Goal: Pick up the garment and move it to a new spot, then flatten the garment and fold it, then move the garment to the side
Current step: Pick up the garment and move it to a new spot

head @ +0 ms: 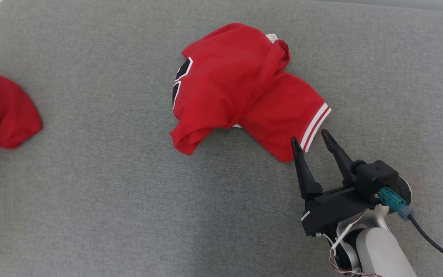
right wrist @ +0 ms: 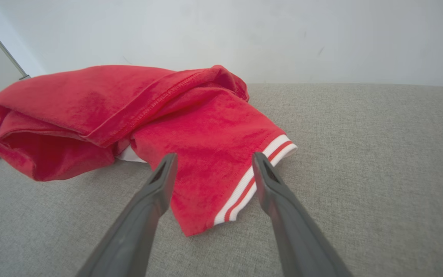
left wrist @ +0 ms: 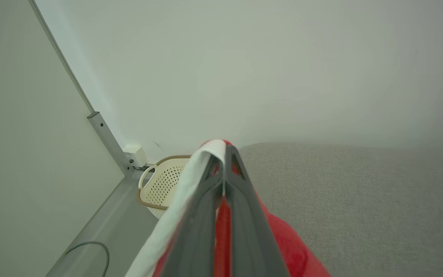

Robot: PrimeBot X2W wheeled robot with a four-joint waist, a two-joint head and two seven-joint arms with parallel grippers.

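Now our right gripper [head: 309,136] stands wide open and empty, fingers [head: 303,173] straddling the white-striped cuff [head: 315,125] of the crumpled red cloth garment [head: 221,88], which lies on the grey fabric surface [head: 90,192]. Our left gripper [left wrist: 223,152] is clamped on a separate red-and-white cloth [left wrist: 294,250]. Closing here, we risk pinching only the cuff's edge — it could slip free.

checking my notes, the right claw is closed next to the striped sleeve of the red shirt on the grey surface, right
Not quite: the right claw is open, not closed, as the right wrist view shows. It is next to the striped sleeve of the red shirt on the grey surface.
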